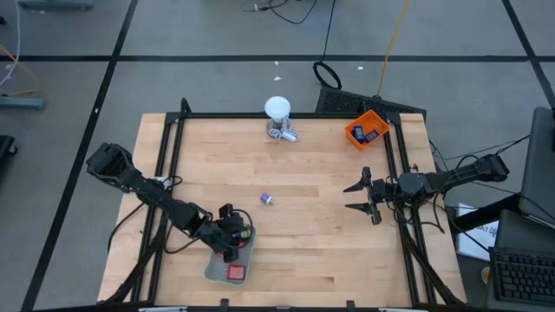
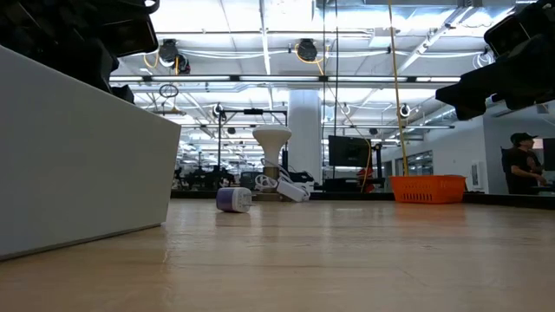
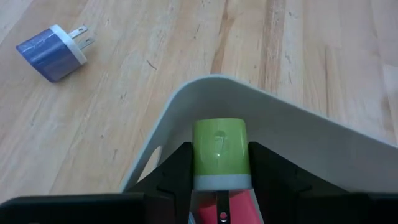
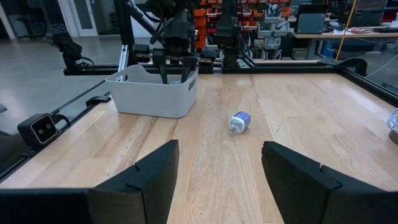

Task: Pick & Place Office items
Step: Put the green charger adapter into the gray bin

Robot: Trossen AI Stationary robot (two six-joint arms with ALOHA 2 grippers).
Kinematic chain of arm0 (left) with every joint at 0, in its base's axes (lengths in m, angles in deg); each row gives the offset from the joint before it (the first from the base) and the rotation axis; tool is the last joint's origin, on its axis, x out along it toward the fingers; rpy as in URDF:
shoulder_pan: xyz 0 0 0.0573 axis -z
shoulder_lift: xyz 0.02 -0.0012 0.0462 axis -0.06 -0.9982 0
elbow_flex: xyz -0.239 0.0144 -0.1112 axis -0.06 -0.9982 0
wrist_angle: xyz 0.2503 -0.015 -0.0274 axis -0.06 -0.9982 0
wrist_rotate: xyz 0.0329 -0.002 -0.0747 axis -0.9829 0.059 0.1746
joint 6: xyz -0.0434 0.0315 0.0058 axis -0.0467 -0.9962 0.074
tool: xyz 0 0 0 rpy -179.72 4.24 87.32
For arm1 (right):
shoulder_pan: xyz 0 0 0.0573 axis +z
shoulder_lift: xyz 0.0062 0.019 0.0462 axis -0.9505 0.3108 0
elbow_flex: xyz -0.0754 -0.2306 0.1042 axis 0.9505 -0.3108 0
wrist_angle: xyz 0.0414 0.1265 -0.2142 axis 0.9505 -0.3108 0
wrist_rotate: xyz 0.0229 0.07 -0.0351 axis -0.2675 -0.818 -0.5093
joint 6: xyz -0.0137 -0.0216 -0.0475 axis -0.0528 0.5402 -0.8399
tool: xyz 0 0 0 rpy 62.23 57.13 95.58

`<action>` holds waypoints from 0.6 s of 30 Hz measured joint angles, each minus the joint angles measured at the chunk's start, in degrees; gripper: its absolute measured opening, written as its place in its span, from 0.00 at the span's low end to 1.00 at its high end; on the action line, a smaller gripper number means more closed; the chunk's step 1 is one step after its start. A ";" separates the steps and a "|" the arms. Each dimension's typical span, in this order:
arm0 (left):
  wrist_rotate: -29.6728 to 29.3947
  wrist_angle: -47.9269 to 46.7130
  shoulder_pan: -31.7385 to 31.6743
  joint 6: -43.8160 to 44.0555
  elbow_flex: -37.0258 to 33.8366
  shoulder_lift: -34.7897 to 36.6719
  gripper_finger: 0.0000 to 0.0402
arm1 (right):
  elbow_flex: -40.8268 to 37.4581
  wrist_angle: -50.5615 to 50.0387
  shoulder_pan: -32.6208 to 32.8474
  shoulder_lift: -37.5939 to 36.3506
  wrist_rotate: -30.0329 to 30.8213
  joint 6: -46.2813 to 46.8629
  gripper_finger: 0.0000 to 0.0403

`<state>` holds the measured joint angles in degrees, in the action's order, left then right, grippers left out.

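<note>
Dropping a piece into the pale grey tray [image 1: 217, 269] looks like the step in hand right now. The left gripper [image 3: 219, 171] is pinched tight on a green-and-white charger [image 3: 219, 152], and it's sitting just over the tray's rim, with a red block [image 1: 236, 272] already lying inside the tray below it. So my guess is the next move is pretty simple: ease it down a touch inside the wall, let the fingers spread, then lift clear without catching the rim.

The charger itself is a stubby rounded cube, lime green body with a white band at one end, smooth plastic. It seems well centred between the fingers, so it should fall straight.

After that there's a blue-and-white plug [image 1: 267, 199] lying on its side out on the bare wood, a fair way from the tray toward the table's middle, prongs sticking out. Probably the next pick.

The right gripper [image 1: 363, 196] waits far across the table from the tray, jaws spread wide with nothing in them. The orange bin [image 1: 365, 130] at the far corner from the tray holds a few dark-blue bits.
</note>
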<state>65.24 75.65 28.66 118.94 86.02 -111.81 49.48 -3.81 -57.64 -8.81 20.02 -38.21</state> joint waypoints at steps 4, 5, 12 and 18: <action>-0.02 -0.02 0.00 0.00 0.00 0.00 0.32 | 0.00 -0.01 0.00 0.00 0.00 -0.01 0.55; -0.02 -0.01 0.00 0.01 0.00 0.00 0.33 | 0.00 -0.01 0.01 0.00 0.00 0.00 0.55; -0.11 -0.02 0.00 -0.43 0.00 0.00 0.38 | 0.00 -0.01 0.00 -0.01 0.00 0.00 0.55; -0.17 -0.02 0.00 -0.51 0.00 0.00 0.33 | 0.00 -0.01 -0.01 -0.02 0.00 -0.02 0.55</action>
<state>65.07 75.63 28.66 118.42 86.02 -111.81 49.48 -3.83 -57.65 -8.83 20.02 -38.23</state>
